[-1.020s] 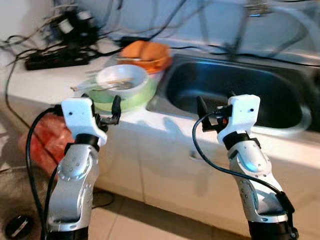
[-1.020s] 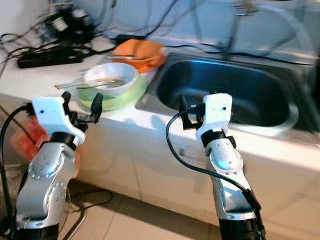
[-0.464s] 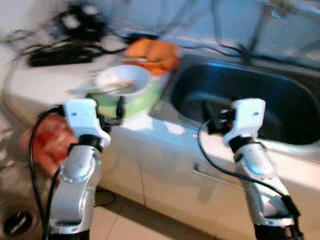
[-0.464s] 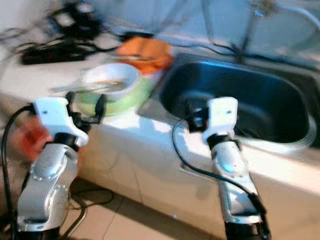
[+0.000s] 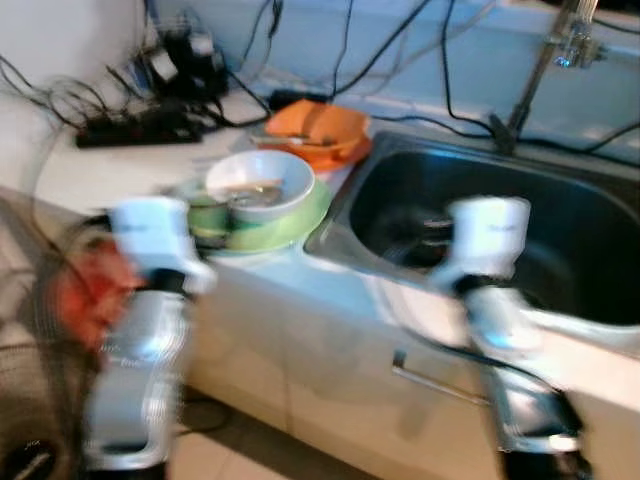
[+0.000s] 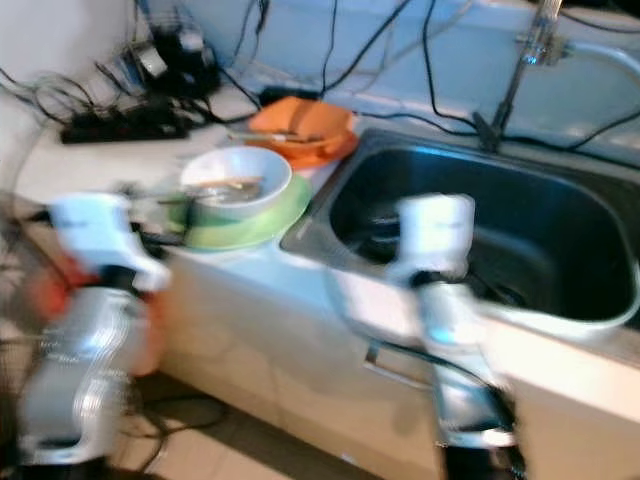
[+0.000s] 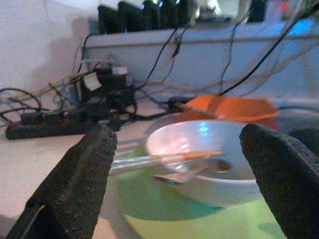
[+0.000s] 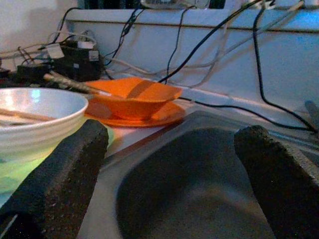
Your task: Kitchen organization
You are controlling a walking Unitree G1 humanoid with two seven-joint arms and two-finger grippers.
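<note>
A white bowl [image 5: 260, 183] holding chopsticks [image 7: 164, 158] and a spoon [image 7: 184, 174] stands on a green plate [image 5: 290, 222] on the counter. Behind it, an orange bowl [image 5: 320, 125] sits on an orange plate. A steel sink [image 5: 400, 190] lies to their right. My left gripper [image 7: 179, 184] is open and empty, level with the white bowl and just short of it. My right gripper [image 8: 169, 184] is open and empty over the sink's near left rim, with the orange bowl [image 8: 134, 97] ahead. Both arms are blurred in the eye views.
A black power strip [image 5: 140, 130] and tangled cables lie at the back left of the counter. A tap [image 5: 560, 50] rises behind the sink. Something red [image 5: 75, 295] sits low beside the cabinet, at the left. A cabinet handle [image 5: 440, 380] juts out below the sink.
The head camera has shifted, and the eye views now show more of the back wall. Both arms are smeared with motion. Both grippers stay open in front of the counter edge.
</note>
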